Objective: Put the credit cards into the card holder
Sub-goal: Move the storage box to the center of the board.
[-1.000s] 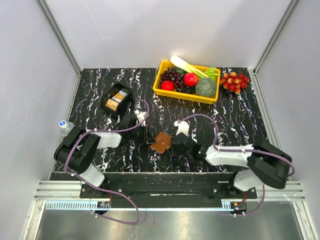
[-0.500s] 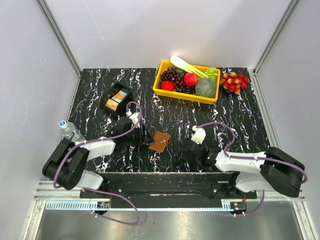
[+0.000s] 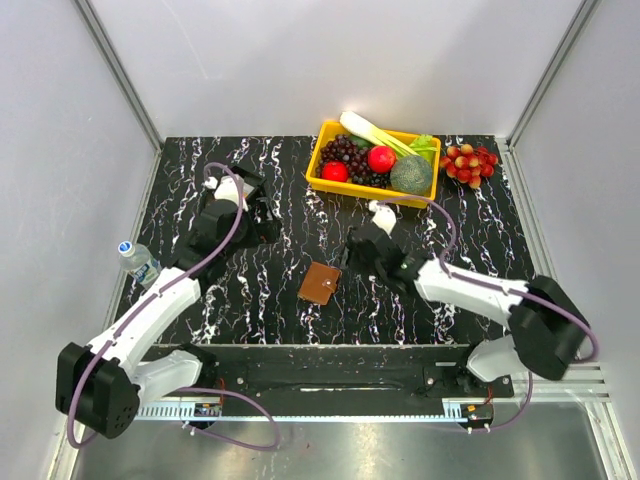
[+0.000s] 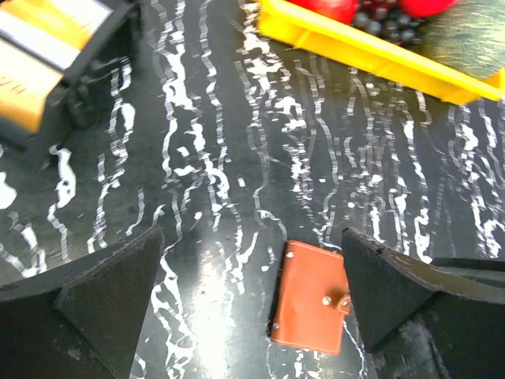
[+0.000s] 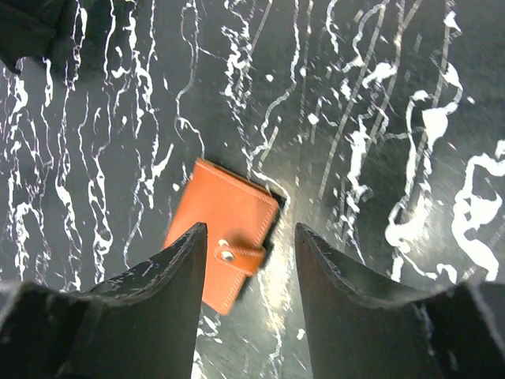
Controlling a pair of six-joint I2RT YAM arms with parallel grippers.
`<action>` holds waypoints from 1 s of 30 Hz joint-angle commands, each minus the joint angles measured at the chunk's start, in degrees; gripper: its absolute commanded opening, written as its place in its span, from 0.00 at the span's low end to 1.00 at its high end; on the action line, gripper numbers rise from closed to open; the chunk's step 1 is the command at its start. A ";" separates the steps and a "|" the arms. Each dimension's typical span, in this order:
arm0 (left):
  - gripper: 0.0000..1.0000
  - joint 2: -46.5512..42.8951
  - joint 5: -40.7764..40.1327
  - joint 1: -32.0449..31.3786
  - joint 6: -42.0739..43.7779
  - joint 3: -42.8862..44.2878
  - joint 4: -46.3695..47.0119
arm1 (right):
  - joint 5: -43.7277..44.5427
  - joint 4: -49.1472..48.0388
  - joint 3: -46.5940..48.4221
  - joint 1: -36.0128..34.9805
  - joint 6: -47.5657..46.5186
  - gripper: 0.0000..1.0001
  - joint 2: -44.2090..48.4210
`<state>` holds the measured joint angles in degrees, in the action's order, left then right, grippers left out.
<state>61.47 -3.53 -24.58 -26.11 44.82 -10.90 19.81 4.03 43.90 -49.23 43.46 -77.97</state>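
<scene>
The brown card holder (image 3: 320, 283) lies flat and snapped shut on the black marbled table, with nothing touching it. It also shows in the left wrist view as card holder (image 4: 312, 304) and in the right wrist view as card holder (image 5: 225, 229). My left gripper (image 3: 258, 222) hangs wide open high over the table, beside the black box (image 4: 87, 75). That box holds orange and white credit cards (image 4: 28, 59). My right gripper (image 3: 350, 252) is open just behind the holder, above it. In the wrist views the left gripper (image 4: 251, 235) and right gripper (image 5: 251, 230) hold nothing.
A yellow tray (image 3: 322, 176) of fruit and vegetables stands at the back, its rim (image 4: 379, 55) also in the left wrist view. A bunch of red grapes (image 3: 470, 162) lies to its right. A water bottle (image 3: 135, 258) lies at the table's left edge.
Both grippers opened and drew away from the card holder, which now lies shut on the table. The left arm swung back toward the black box; the right rose behind the holder.
</scene>
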 commanded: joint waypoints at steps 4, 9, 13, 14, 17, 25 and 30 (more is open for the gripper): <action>0.99 -4.16 -7.89 1.20 -2.10 -2.01 -8.61 | -11.27 8.37 12.80 4.14 3.19 0.57 -14.12; 0.99 -11.71 -11.93 1.37 -4.65 -5.00 -10.37 | -19.54 3.89 14.27 4.14 4.53 0.61 -22.03; 0.99 -15.24 -17.11 1.99 -6.32 -3.87 -13.88 | -22.71 3.61 21.91 3.97 0.84 0.62 -26.43; 0.99 -15.68 -18.52 2.34 -6.67 -3.16 -14.85 | -22.37 4.22 24.80 3.88 0.05 0.63 -27.48; 0.99 -16.47 -22.30 3.57 -7.55 -0.96 -18.72 | -18.51 8.08 34.99 3.71 -0.66 0.67 -32.13; 0.99 -18.58 -21.43 7.08 -7.03 2.11 -21.79 | -15.85 16.79 67.24 3.71 6.10 0.70 -51.20; 0.99 -19.29 -17.31 8.41 -6.76 4.83 -23.38 | -15.42 21.27 89.19 3.71 8.05 0.69 -65.95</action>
<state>43.46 -22.87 -17.12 -33.06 45.34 -33.47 3.62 19.31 118.48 -45.25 49.17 -134.23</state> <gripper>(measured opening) 0.988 0.689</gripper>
